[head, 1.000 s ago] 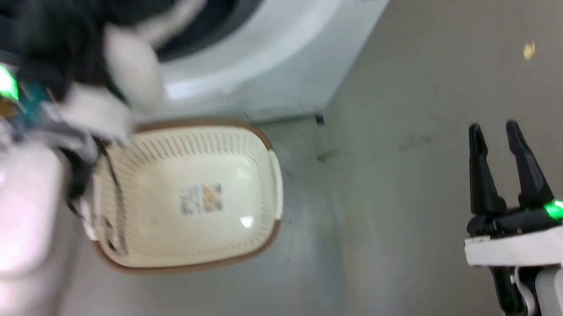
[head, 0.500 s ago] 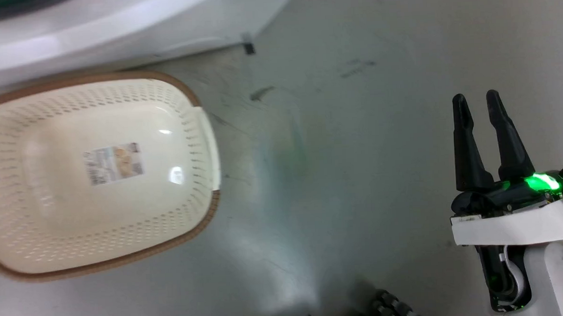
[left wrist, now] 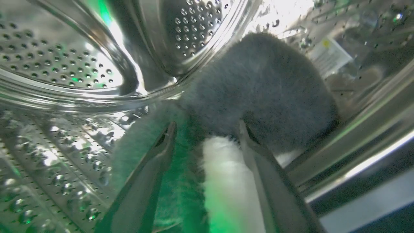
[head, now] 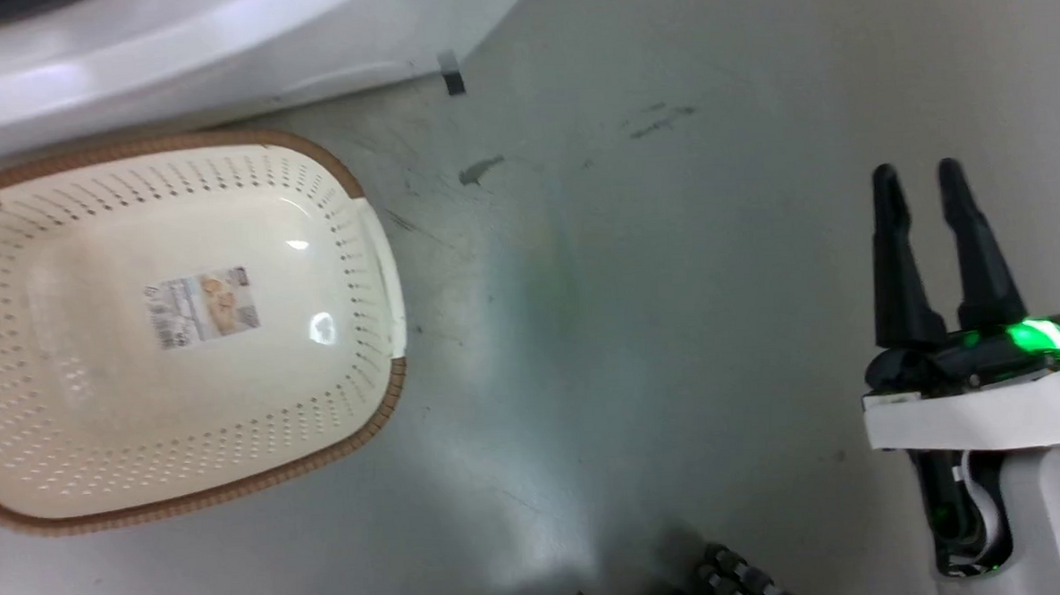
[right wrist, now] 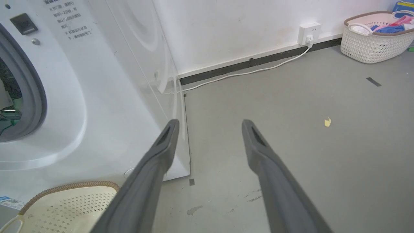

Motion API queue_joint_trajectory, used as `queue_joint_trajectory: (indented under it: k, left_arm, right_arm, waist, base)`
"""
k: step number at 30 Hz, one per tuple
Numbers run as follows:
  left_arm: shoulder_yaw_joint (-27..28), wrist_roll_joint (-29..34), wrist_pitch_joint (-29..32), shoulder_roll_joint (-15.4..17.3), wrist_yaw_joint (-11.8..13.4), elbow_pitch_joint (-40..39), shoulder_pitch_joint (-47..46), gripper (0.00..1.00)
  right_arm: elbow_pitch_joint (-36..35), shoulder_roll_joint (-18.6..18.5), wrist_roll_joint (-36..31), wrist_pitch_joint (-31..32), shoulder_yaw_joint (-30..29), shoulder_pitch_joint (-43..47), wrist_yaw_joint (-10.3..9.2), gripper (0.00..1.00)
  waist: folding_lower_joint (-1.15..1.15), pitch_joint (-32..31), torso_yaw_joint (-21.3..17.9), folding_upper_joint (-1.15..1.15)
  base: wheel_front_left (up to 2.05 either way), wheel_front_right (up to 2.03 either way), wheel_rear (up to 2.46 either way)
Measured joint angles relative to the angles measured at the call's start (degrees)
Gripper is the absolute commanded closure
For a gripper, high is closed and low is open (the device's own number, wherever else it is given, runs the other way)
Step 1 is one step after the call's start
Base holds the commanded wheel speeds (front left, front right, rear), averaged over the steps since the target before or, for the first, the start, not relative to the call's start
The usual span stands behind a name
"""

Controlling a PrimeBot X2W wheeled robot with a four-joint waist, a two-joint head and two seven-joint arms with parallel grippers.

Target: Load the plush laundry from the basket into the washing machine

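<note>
The plush laundry (left wrist: 265, 84), dark fur with a white patch, lies inside the washing machine's shiny perforated drum (left wrist: 58, 64). My left gripper (left wrist: 207, 124) is inside the drum, open, its fingers spread either side of the white patch. In the head view the cream basket (head: 384, 277) stands on the floor below the washing machine (head: 170, 45), holding nothing but its paper label (head: 199, 307). My right gripper (head: 918, 173) hovers open over bare floor well to the basket's right. The right wrist view shows the washing machine (right wrist: 106, 81), its grey door seal (right wrist: 32, 90) and the basket (right wrist: 71, 200).
A second white basket with clothes (right wrist: 375, 35) stands by the far wall next to a wall socket (right wrist: 309, 32) with a white cable. A yellow scrap (right wrist: 327, 122) lies on the grey floor. A dark ribbed part (head: 739, 583) shows at the head view's bottom edge.
The head camera has swung down and right. A second ago my left arm carried the plush above the basket toward the door; now the plush is in the drum. The right gripper has moved down a little.
</note>
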Motion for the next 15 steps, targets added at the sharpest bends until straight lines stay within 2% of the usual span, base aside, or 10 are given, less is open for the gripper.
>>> queue_joint_trajectory:
  k: [4,10,15]
  left_arm:
    - [0.4,-1.9,-5.0,-1.8,0.5,2.4,2.8,0.0]
    - [1.5,-5.5,-14.1,-6.3,1.3,5.0,11.9,0.0]
    - [2.7,-8.9,-17.7,-10.8,1.9,3.2,20.5,0.0]
  right_arm:
    - [-0.2,0.0,-2.3,0.0,-1.5,0.0,0.0,0.0]
    - [-0.4,0.0,-6.3,0.0,-3.6,1.4,0.0,0.0]
    - [-0.5,0.0,-8.9,0.0,-4.8,3.7,0.0,0.0]
  waist:
    - [0.0,-2.8,1.5,0.0]
    - [0.0,-8.9,4.5,0.0]
    - [-0.02,-15.0,7.9,0.0]
  base:
    - [0.0,0.0,0.0]
    - [0.0,0.0,0.0]
    - [0.0,0.0,0.0]
